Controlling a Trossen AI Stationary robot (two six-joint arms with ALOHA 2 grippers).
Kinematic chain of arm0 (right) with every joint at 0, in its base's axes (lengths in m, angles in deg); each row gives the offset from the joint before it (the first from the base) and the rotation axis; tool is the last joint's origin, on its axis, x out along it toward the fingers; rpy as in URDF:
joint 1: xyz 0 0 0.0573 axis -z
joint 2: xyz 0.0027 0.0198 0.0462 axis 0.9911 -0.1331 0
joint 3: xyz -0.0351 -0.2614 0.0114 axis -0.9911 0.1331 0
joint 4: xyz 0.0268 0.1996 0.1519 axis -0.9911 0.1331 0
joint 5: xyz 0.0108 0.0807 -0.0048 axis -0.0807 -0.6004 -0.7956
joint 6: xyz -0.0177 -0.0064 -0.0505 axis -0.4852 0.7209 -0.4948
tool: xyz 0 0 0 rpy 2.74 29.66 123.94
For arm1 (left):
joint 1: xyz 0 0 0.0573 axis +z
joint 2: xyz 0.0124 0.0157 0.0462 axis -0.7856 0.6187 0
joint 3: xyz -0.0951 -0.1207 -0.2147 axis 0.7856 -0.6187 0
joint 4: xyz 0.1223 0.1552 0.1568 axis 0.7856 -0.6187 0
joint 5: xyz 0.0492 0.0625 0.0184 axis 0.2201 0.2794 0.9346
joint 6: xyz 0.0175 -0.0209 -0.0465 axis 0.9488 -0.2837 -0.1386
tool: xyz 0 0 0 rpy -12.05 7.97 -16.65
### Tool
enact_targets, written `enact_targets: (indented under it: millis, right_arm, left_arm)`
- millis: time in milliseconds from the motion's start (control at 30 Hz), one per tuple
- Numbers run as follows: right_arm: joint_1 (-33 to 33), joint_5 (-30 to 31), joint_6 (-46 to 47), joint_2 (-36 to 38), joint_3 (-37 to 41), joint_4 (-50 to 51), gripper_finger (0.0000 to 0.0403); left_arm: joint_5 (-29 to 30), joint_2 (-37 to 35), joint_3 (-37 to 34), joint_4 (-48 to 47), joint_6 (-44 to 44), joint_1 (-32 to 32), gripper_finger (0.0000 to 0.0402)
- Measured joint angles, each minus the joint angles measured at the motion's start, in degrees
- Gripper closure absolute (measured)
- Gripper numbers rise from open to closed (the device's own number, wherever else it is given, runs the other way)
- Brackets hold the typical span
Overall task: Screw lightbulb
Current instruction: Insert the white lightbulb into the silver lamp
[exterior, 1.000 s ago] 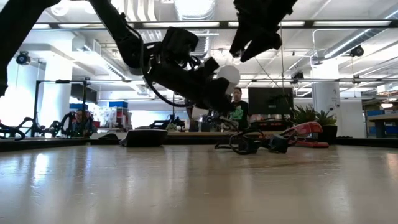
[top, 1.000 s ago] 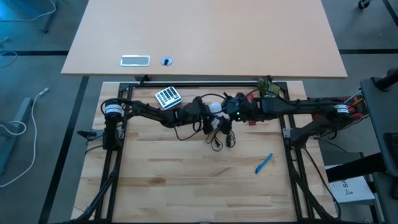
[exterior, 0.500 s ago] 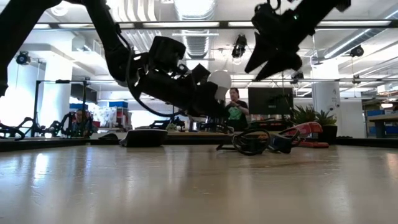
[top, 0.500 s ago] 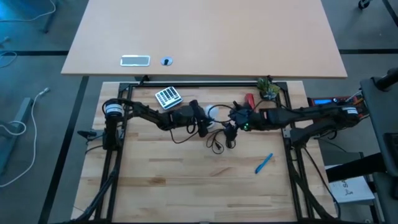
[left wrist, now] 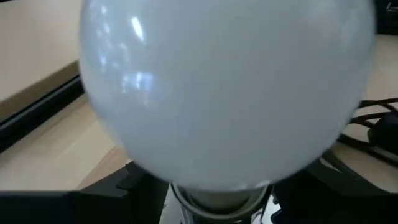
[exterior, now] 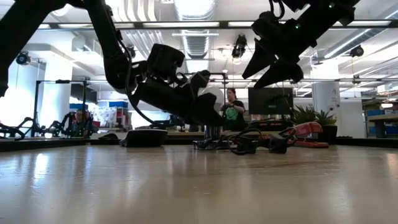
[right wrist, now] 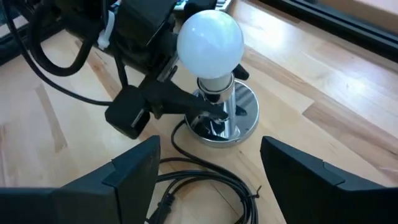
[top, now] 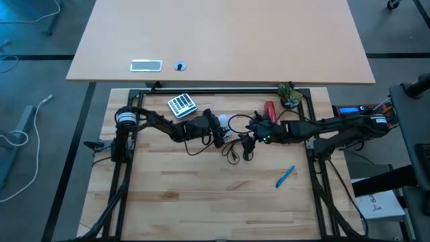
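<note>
Item: right gripper (right wrist: 205, 171), nearest my view, jaws spread, empty, clear of the work. Beyond: lightbulb (right wrist: 210, 42) upright in the silver socket (right wrist: 225, 118); left gripper (right wrist: 205, 112) at the socket stem, grip unclear. Risk: I judge a snag there tips the socket, cross-threading.

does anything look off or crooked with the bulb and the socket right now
Nothing stands out. The lightbulb stands upright in the silver socket, the left gripper at its neck. The right gripper hangs open above.
</note>
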Motion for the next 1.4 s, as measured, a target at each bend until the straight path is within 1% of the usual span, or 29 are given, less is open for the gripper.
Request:
enact_targets:
  millis: [167,400,533,667,800,900,967,1100,1200,1300,1400]
  right_arm:
    - [0.00,0.00,0.02,-0.04,0.00,0.04,0.0131]
    - [0.00,0.09,-1.71,-0.07,0.00,0.17,0.0147]
    - [0.02,1.58,-3.14,-0.48,0.00,-0.10,0.0156]
    - [0.04,3.16,-3.74,-0.79,-0.04,-0.11,0.0164]
    - [0.07,3.19,-3.85,-0.76,-0.04,-0.20,0.0170]
    - [0.04,3.15,-3.87,-0.79,-0.04,-0.19,0.0172]
    - [0.04,3.17,-3.87,-0.77,-0.04,-0.19,0.0171]
    - [0.04,3.15,-3.85,-0.76,-0.04,-0.21,0.0165]
    - [0.04,3.13,-3.85,-0.76,-0.04,-0.20,0.0161]
    - [0.04,3.06,-3.85,-0.76,-0.04,-0.15,0.0159]
    - [0.04,3.02,-3.79,-0.76,-0.04,-0.18,0.0156]
  left_arm:
    - [-0.45,-2.16,0.00,-0.87,0.15,-0.40,0.0169]
    - [-0.49,-9.51,-0.86,-8.94,3.46,-0.43,0.0177]
    - [-0.49,-14.71,-1.70,-12.19,6.46,-0.41,0.0173]
    - [-0.42,-19.76,-2.89,-14.68,7.70,-0.41,0.0163]
    - [0.79,-21.98,-4.85,-14.30,7.64,-0.36,0.0158]
    - [1.12,-21.18,-5.74,-13.91,6.55,-0.30,0.0158]
    - [1.16,-19.59,-6.11,-12.00,5.94,-0.30,0.0161]
    - [1.10,-15.45,-6.40,-3.94,5.77,-0.39,0.0172]
    - [1.07,-11.96,-5.28,0.90,5.74,-0.39,0.0178]
    - [1.10,-8.48,-3.07,1.39,5.56,-0.39,0.0178]
    - [1.17,-5.54,-1.61,1.18,4.36,-0.39,0.0169]
